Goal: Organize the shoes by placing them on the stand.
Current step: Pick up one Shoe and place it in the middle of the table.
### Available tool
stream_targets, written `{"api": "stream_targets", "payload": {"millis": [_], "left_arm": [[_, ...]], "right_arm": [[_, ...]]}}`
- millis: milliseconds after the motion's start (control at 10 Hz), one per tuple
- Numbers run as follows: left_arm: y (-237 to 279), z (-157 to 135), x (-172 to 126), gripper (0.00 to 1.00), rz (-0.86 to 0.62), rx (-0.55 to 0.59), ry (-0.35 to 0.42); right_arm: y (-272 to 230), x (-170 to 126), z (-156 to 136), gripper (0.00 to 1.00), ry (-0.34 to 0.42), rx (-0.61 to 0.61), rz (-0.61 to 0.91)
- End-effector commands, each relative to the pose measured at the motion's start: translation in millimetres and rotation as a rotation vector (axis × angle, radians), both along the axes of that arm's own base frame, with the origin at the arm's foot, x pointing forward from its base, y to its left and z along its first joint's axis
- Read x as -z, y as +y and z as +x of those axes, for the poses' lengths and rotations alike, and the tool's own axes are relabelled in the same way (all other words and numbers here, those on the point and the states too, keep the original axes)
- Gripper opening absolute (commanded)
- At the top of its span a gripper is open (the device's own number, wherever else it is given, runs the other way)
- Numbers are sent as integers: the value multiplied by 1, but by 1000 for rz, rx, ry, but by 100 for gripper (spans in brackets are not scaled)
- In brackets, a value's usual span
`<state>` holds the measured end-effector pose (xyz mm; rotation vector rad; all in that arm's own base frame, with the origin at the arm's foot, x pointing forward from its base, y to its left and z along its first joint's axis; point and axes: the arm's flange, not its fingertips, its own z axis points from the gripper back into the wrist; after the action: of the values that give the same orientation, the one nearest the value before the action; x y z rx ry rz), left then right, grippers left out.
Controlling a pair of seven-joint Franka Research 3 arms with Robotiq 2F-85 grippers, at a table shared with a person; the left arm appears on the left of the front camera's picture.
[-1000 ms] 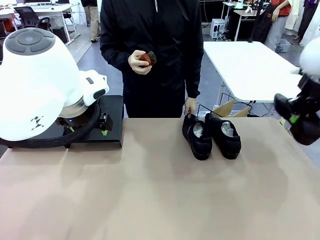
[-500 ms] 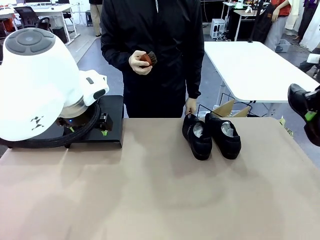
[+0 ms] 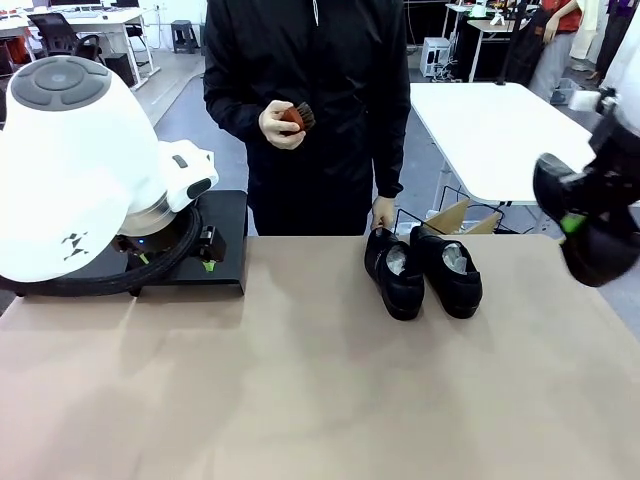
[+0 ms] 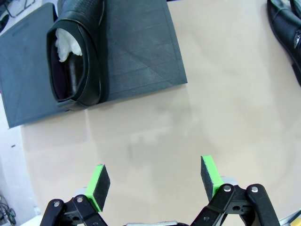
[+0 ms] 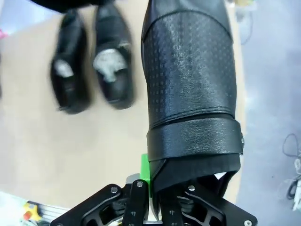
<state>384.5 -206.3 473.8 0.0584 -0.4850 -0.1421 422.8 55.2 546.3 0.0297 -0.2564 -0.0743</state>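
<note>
One shoe (image 5: 188, 70) is pinched in the right jaws by its side rim, toe pointing away. It's held in the air off the right side of the tabletop (image 3: 300, 400). Left jaws are spread wide and empty, over bare tabletop just beside the stand (image 4: 136, 52).

The stand is far left with a shoe on it (image 4: 75, 61); the bare patch next to that one looks like the target. Another shoe (image 3: 395, 272) and its neighbour (image 3: 450, 270) sit at the far edge by the person, who holds a brush (image 3: 292, 117).

Suggest:
- Rim grip looks thin, so go slow.
- Pass above the two loose shoes.
- Pull the left arm clear first.
- Land it sole-flat, parallel to the placed shoe.
- Release only once it's resting.
</note>
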Motion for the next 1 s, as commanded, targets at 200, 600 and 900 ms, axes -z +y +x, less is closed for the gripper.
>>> {"api": "stream_targets", "payload": {"millis": [200,600,900], "left_arm": [[-1,0,0,100,10,-20,-16],[-1,0,0,100,10,-20,-16],[-1,0,0,100,10,-20,-16]], "right_arm": [[44,-5,-15,0,5,-3,-8],[155,2,-42,0,30,-151,-117],[231,7,-58,0,54,-169,20]]}}
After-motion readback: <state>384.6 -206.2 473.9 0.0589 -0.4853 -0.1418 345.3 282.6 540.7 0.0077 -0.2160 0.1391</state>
